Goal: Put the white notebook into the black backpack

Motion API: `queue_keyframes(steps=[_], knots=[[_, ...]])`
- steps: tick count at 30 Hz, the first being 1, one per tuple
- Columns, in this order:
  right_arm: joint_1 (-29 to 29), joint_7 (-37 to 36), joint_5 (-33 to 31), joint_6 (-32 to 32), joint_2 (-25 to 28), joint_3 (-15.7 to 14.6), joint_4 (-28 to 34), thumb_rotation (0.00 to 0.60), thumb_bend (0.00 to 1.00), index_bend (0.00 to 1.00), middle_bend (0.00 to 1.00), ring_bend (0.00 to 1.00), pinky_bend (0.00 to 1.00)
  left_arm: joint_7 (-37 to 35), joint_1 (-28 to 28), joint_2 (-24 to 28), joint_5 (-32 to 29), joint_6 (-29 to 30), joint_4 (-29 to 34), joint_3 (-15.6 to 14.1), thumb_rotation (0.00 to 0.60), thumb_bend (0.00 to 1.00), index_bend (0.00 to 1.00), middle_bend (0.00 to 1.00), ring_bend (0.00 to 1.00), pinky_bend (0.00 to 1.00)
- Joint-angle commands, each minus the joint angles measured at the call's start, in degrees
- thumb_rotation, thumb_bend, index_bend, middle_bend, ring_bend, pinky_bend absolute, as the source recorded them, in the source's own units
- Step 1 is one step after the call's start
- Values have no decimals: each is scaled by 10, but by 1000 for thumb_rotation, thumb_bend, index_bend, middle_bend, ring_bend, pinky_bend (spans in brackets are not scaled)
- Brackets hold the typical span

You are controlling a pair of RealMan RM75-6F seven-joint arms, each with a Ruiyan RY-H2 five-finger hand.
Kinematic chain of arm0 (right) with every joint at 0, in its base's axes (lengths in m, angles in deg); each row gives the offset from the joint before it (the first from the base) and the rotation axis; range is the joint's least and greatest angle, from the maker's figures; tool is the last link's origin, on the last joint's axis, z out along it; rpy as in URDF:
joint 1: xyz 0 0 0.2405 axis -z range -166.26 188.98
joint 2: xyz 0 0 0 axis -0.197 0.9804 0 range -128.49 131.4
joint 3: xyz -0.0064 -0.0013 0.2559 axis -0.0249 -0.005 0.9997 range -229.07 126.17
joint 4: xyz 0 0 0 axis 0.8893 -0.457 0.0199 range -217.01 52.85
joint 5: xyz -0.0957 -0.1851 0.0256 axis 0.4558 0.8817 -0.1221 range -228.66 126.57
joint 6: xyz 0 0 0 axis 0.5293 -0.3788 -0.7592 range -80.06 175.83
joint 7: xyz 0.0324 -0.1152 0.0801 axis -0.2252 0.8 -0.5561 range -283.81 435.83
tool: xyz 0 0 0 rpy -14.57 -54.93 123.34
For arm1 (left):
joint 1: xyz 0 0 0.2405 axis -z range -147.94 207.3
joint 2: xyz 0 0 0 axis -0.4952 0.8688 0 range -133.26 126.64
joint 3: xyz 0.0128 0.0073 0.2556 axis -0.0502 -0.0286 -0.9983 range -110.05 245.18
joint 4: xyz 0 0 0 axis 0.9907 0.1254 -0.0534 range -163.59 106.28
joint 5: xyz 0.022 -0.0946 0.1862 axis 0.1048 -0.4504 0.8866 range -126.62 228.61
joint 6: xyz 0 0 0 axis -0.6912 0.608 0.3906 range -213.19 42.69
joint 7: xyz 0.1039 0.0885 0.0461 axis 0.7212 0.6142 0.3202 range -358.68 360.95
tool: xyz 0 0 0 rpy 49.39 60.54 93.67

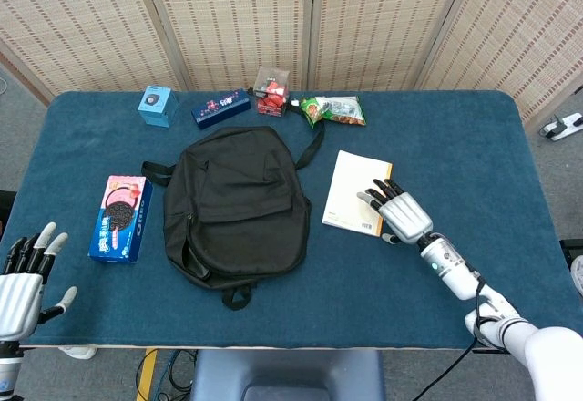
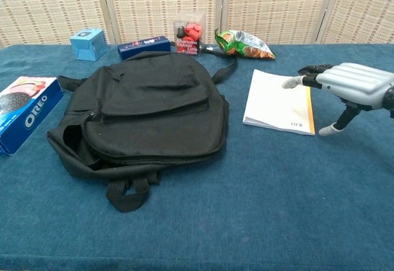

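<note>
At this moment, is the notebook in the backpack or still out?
Out. The notebook lies closed and flat on the table, to the right of the backpack, with the right hand over its edge.

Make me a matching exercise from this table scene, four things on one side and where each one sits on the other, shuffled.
Things:
1. white notebook
2. Oreo box
3. black backpack
4. light blue box

Places:
A. far left corner of the table
B. middle of the table, lying flat
C. under the right hand's fingertips
D. left of the backpack, near the left edge

Pairs: 1-C, 2-D, 3-B, 4-A
</note>
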Motion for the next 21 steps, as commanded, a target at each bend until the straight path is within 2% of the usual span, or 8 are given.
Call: queue_keyframes(steps=[1, 9, 21], knots=[[-8, -11, 0, 4, -13, -6, -19, 600, 78, 133, 154, 20, 78, 0, 0, 0, 0, 0, 0, 0, 600, 288, 109, 0, 37, 0], [-16, -24, -5, 11, -26, -16, -50, 600, 78, 133, 154, 20, 79, 0, 0, 0, -2, -2, -1, 0, 600, 288, 109, 0, 37, 0], [-16, -30, -12, 9, -32, -26, -65, 600, 78, 133, 154, 20, 78, 0, 1, -3, -2, -5, -3, 0, 600, 288, 108, 0, 38, 0]])
